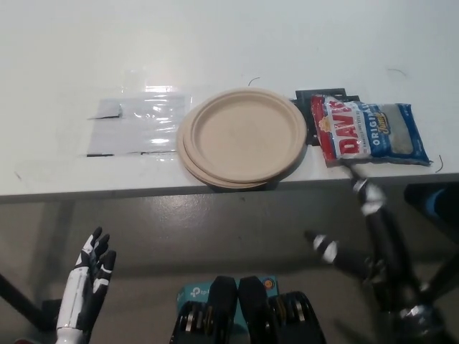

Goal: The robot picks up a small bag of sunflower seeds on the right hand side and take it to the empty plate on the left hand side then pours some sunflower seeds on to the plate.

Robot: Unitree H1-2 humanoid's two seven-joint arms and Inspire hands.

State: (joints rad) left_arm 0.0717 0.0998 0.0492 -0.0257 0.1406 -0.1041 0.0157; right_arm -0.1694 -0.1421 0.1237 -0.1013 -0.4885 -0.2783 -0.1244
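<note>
The step in hand is the reach for the bag of sunflower seeds (374, 132), and no grasp is made yet. The bag lies flat on the white bench (229, 43) at the right of the frame, its red-and-blue face up, just beside the right edge of the plate (244, 135) and partly over a dark flat item (313, 94) at its upper left corner. The plate sits at the centre of the frame near the bench's front edge, bare of seeds, and appears to be a stack of more than one. A clear plastic sheet (135, 123) lies to the left of it. The black right hand (358, 229) is at the lower right, in front of the bench edge and higher than its top, fingers apart and holding nothing; one fingertip points up toward the bag's lower edge. The white left hand (90, 283) rests at the lower left, fingers loosely apart, empty. Judged from this, the next move calls for the right hand to move forward over the bench and lower, close on the bag, and keep its opening uppermost before carrying it left over the plate.
</note>
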